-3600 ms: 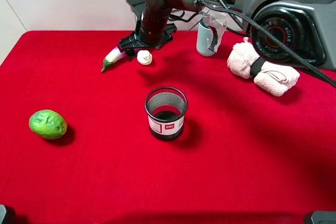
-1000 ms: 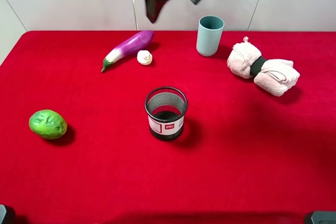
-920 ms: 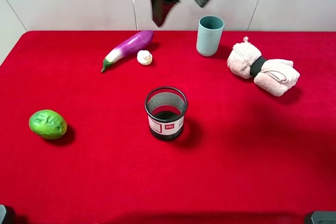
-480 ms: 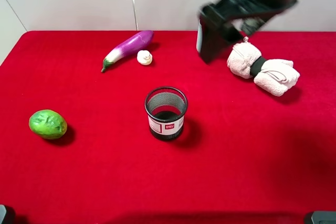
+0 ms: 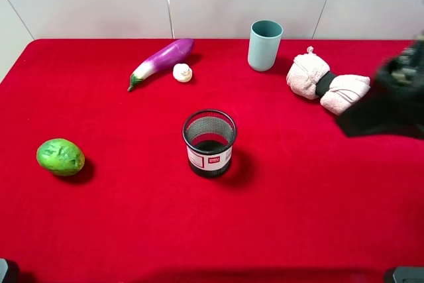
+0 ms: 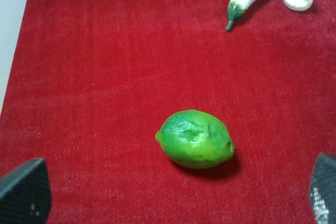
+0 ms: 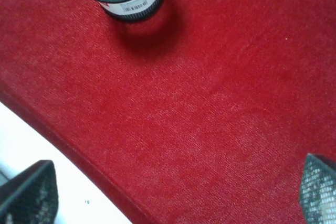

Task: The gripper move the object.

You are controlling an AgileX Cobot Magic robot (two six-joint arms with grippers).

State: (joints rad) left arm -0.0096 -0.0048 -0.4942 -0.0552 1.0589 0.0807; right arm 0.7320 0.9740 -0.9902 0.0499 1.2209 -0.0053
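The small cream-white lumpy object lies just beside the purple eggplant on the red cloth. It looks light, rigid and easy to roll; grasp across its widest part. Both grippers are spread wide, empty.

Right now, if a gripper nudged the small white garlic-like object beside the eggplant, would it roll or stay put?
The object looks rounded and lumpy, so it might wobble or roll briefly. Its small size suggests it is light. The eggplant beside it could block it.
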